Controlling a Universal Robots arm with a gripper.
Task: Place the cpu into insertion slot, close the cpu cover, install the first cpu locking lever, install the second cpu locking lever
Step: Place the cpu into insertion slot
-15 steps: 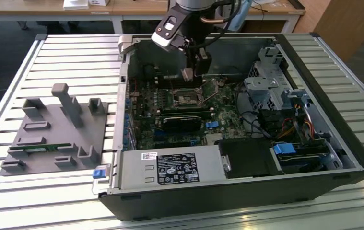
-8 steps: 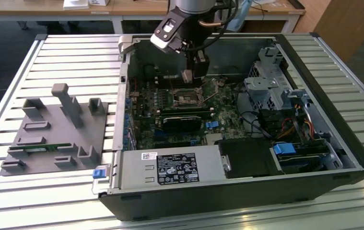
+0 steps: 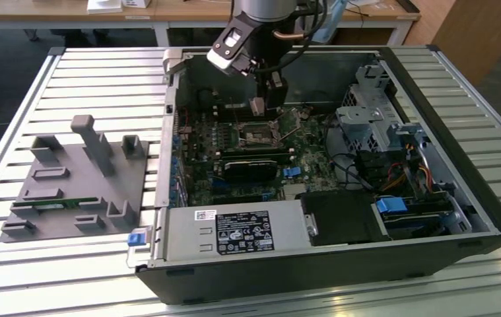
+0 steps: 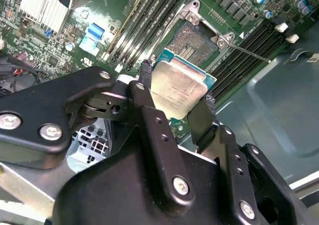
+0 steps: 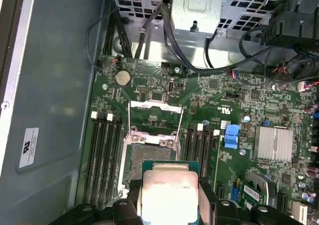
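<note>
Your pincer (image 4: 177, 85) is clamped edgewise on the cpu (image 4: 182, 91) | near the insertion slot (image 4: 197, 38), unseated | likely light, stiff, fragile: hold edges only

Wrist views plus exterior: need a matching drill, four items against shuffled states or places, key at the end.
Items
1. cpu
2. insertion slot
3. cpu cover
4. grey fixture

States and places
A. swung open, off the slot
B. held in the gripper
C. on the slatted table, at the exterior view's left of the case
D. uncovered, no chip seated

Pairs: 1-B, 2-D, 3-A, 4-C
</note>
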